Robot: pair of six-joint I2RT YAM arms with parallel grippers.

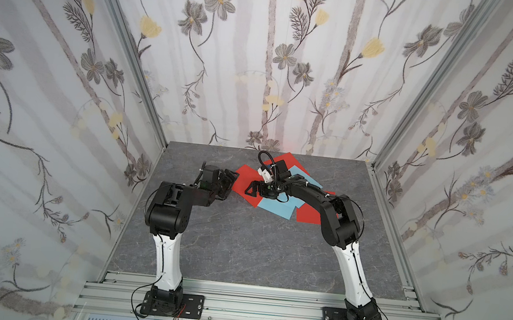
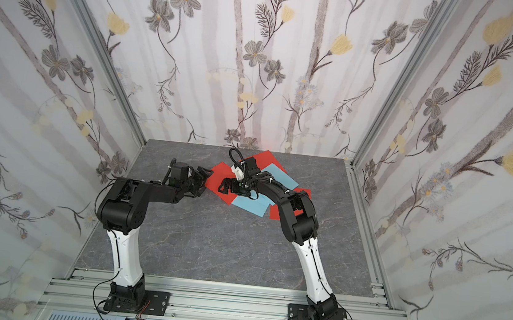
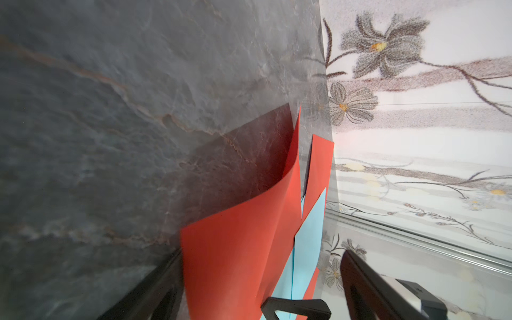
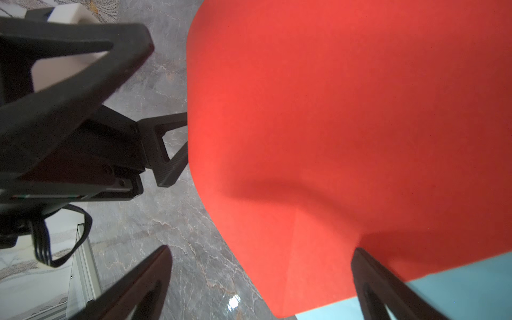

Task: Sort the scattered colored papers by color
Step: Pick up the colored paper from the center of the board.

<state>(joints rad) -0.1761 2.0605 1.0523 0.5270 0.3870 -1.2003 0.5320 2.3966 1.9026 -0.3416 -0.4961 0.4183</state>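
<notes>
Upper centre of both top views: you have the colored papers (image 1: pixel 307 216) (image 2: pixel 275 214) in one overlapping heap on the grey surface (image 1: pixel 240 249). Red and sky-blue sheets cross over each other close to the back wall.
Left end effector (image 1: pixel 229 184) (image 3: pixel 263 250): your jaws stand wide apart and grip nothing. They sit at the heap's left edge, and in the left wrist view the buckled red sheet (image 3: pixel 235 249) rises between the fingers (image 3: pixel 368 285).
Right end effector (image 1: pixel 254 190) (image 4: pixel 261 249): this one is spread wide too, with nothing clamped. It hangs over the left part of the heap, facing the left one.
Buckled red sheet: in the right wrist view it arches up off the surface. A left finger reaches its edge, but you cannot tell whether it touches.
Blue sheet (image 4: pixel 457 291): it lies flat, tucked under the red one's edge.
</notes>
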